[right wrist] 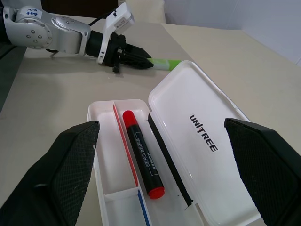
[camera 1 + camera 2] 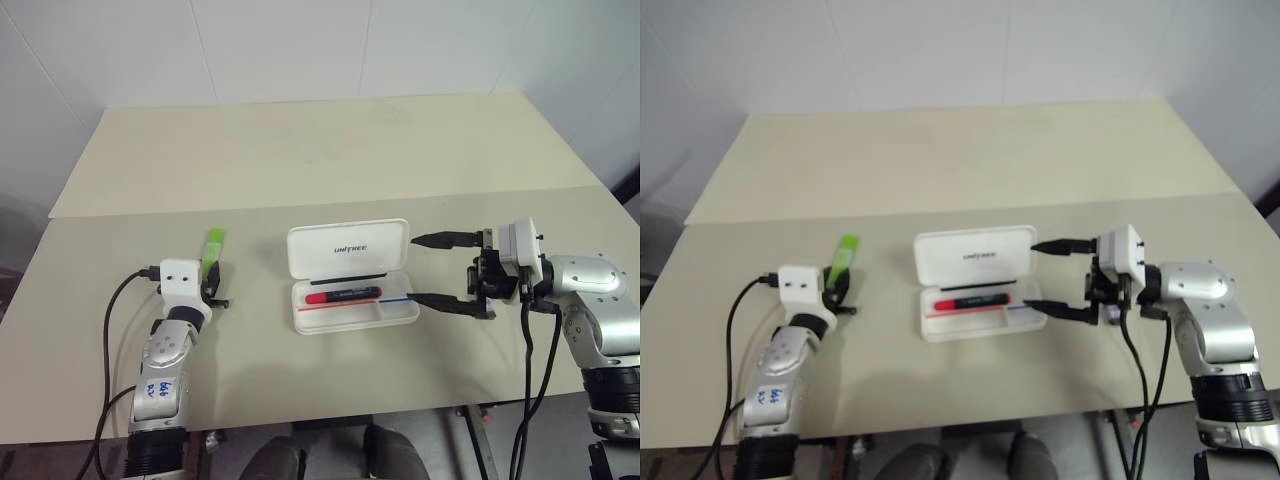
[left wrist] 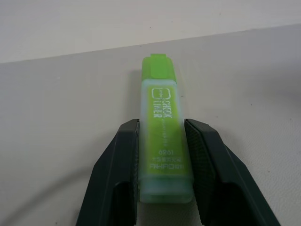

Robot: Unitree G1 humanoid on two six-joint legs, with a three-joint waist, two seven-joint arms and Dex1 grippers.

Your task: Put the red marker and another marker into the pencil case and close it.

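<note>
Clamping the short lime-green plastic highlighter between its two black fingers, the left end effector holds it low on the beige surface, left of the white hard plastic hinged pencil case. That case lies open with the slim black red-capped marker inside its tray. Beside its right end, the right end effector hangs spread wide, grasping nothing.
</note>
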